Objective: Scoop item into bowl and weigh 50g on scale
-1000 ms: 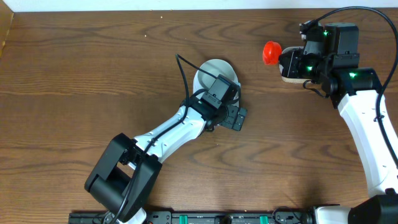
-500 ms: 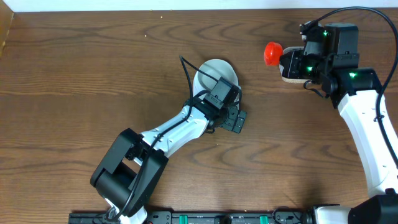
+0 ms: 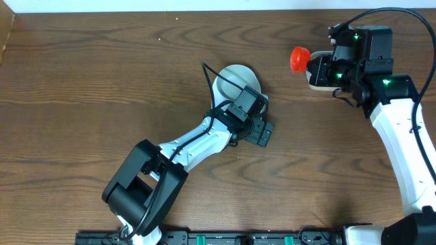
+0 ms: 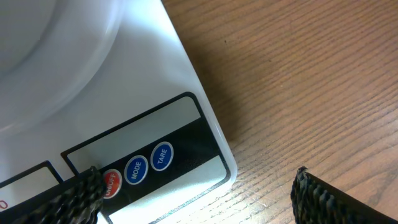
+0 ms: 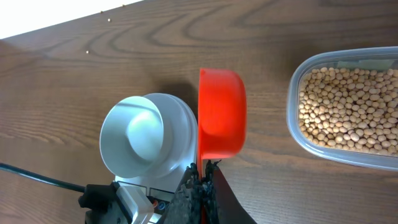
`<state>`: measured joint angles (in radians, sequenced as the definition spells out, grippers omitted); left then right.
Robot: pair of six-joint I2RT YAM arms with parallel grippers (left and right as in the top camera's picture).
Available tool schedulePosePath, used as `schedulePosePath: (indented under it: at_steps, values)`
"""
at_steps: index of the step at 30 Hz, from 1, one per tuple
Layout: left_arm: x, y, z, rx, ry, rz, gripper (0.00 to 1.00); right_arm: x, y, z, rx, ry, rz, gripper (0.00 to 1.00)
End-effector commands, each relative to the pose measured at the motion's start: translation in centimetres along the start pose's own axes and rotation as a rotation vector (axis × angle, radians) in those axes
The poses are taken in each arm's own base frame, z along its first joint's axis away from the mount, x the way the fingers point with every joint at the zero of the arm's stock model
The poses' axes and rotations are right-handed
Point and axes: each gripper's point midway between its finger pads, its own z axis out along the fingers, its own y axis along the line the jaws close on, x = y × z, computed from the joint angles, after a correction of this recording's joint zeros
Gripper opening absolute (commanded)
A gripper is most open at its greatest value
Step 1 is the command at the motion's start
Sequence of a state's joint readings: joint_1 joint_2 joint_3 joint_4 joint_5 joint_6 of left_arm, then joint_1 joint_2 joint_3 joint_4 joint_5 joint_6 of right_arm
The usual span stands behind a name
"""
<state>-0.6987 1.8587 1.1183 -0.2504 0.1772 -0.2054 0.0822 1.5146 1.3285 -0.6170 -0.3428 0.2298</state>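
Atop one scale [image 4: 146,81], one bowl [image 5: 146,140]

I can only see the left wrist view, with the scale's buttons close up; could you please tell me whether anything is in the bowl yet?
Observer: No. In the right wrist view the bowl sits on the scale and is empty.
Operator: Thank you. Where is the scoop?
Observer: The red scoop is held by its handle in the shut right gripper, off to the side of the bowl, with no beans showing in it.
Operator: And where are the beans?
Observer: The beans lie in a clear tub on the table, on the far side of the scoop from the bowl.
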Motion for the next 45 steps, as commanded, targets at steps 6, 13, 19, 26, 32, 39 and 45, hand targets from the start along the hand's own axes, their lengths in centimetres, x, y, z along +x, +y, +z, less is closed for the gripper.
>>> schedulePosePath:
  at_steps: [6,13,19,26,32,39,45]
  values:
    - [0.7,0.3,1.0,-0.011,0.023,0.019,0.97,-0.6,-0.1,-0.3,0.012,-0.015,-0.013,0.01]
    - [1.0,0.1,1.1,0.008,0.039,0.017,0.97,-0.6,-0.3,-0.3,0.02,-0.016,-0.013,0.01]
    - [2.1,-0.1,1.7,0.03,0.086,0.009,0.96,-0.6,-0.3,-0.3,0.019,-0.016,-0.013,0.01]
    - [2.9,-0.2,1.7,0.034,0.118,-0.015,0.97,-0.7,-0.2,-0.3,0.019,-0.02,-0.014,0.01]
    - [3.1,-0.3,1.6,0.041,0.126,-0.016,0.97,-0.8,-0.6,-0.4,0.027,-0.023,-0.008,0.01]
    - [2.8,-0.4,1.7,0.044,0.114,-0.014,0.96,-0.8,-0.8,-0.4,0.031,-0.021,-0.003,0.01]
    - [2.5,-0.3,1.7,0.04,0.1,-0.011,0.96,-0.8,-0.8,-0.4,0.031,-0.019,-0.003,0.01]
